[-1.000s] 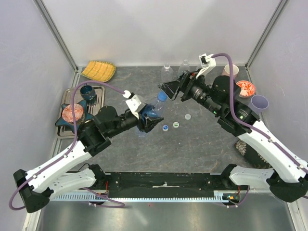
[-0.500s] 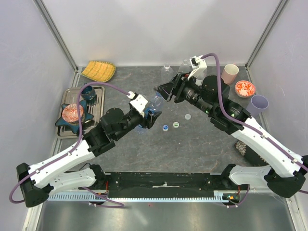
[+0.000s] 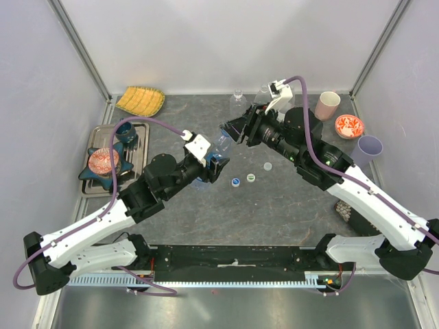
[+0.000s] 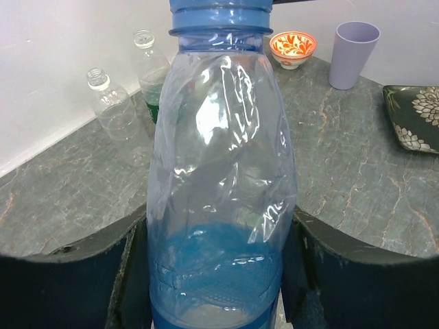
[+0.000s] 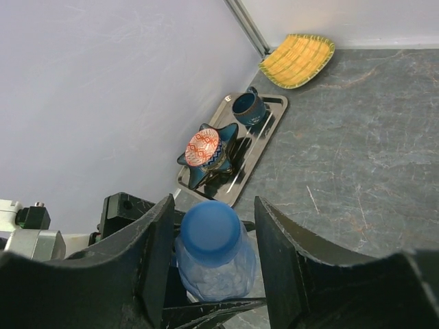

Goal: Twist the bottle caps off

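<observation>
A blue-tinted bottle (image 4: 219,171) stands tilted above the table, and my left gripper (image 4: 216,274) is shut on its lower body. Its blue cap (image 5: 210,230) is still on the neck. My right gripper (image 5: 214,212) straddles that cap, with a narrow gap showing between each finger and the cap. From above, the bottle (image 3: 221,145) spans from the left gripper (image 3: 211,166) to the right gripper (image 3: 230,130), which hides the cap. Three loose caps lie on the table: white-and-blue (image 3: 235,181), white-and-green (image 3: 251,177) and white (image 3: 267,166). Three uncapped bottles (image 3: 237,99) (image 3: 263,92) stand at the back.
A metal tray (image 3: 140,127) at the left holds a dark cup (image 3: 125,130) and a patterned bowl (image 3: 103,162) on a star dish. A yellow plate (image 3: 140,101) lies behind it. At the right stand a pink cup (image 3: 328,104), a red bowl (image 3: 349,126) and a purple cup (image 3: 370,146).
My right gripper has moved left over the blue cap and its jaws have narrowed around it. The left gripper has shifted the bottle slightly.
</observation>
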